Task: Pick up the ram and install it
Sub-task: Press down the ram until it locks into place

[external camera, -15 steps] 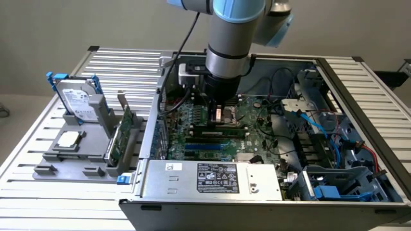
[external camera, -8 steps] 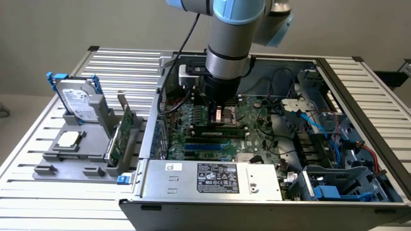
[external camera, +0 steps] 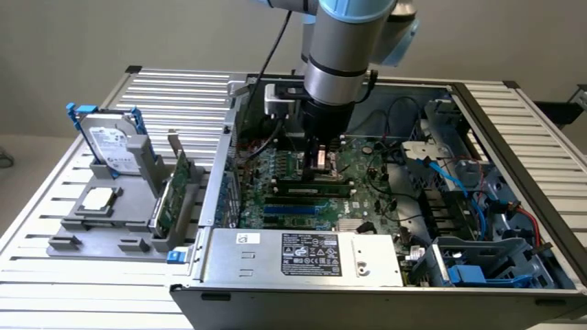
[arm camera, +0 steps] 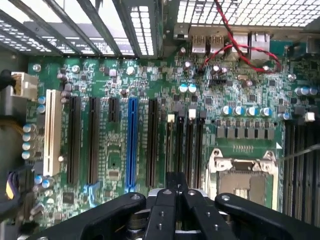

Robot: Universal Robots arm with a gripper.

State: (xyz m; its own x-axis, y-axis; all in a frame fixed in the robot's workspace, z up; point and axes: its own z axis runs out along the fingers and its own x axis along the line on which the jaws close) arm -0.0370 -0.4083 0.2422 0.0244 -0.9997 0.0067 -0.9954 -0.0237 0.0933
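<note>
Hand (arm camera: 175,192) closed, hovering low over motherboard (arm camera: 150,100), nothing visibly gripped; ram (external camera: 317,184) just below, lying along its slot, apparently seated there for installation.

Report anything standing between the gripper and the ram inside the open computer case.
Nothing visible stands between them. The black gripper, shut, hangs directly over the long, narrow green ram stick, which lies along the memory slots of the green motherboard. Whether the two touch cannot be told.
</note>
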